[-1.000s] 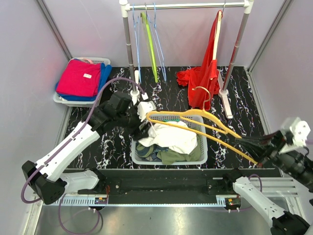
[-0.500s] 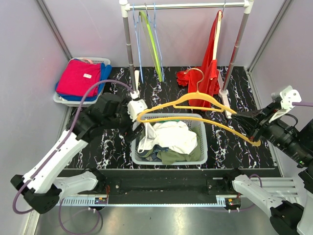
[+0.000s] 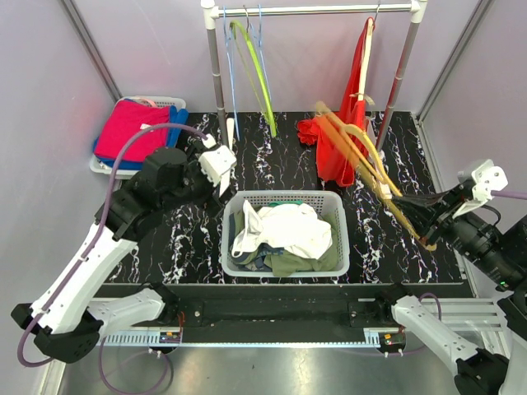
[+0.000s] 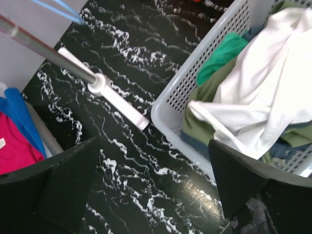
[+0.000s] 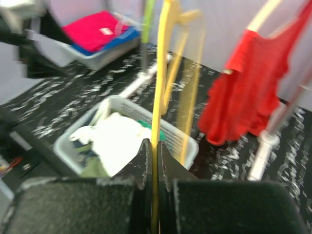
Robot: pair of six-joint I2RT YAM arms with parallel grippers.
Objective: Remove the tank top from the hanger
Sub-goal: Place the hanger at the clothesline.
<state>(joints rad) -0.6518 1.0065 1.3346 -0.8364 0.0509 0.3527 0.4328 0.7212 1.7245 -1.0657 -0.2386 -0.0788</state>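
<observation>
The white tank top [image 3: 286, 228] lies crumpled on top of the clothes in the grey basket [image 3: 341, 265], off the hanger. It also shows in the left wrist view [image 4: 263, 97] and the right wrist view [image 5: 117, 139]. The bare yellow hanger [image 3: 356, 156] is tilted in the air to the right of the basket, in front of the red garment. My right gripper [image 3: 412, 216] is shut on its lower bar [image 5: 157, 122]. My left gripper [image 3: 221, 179] is open and empty, above the floor just beyond the basket's far left corner, with its fingers [image 4: 53, 190] spread wide.
A clothes rack [image 3: 313, 10] stands at the back with green and blue hangers [image 3: 251, 58] and a red garment [image 3: 342, 136]. Its left foot [image 4: 117, 100] lies near my left gripper. A tray of pink and blue clothes [image 3: 136, 132] sits at the far left.
My right gripper has swung the bare yellow hanger from across the basket up and to the right. My left gripper has drawn back from the basket slightly to the left, open.
</observation>
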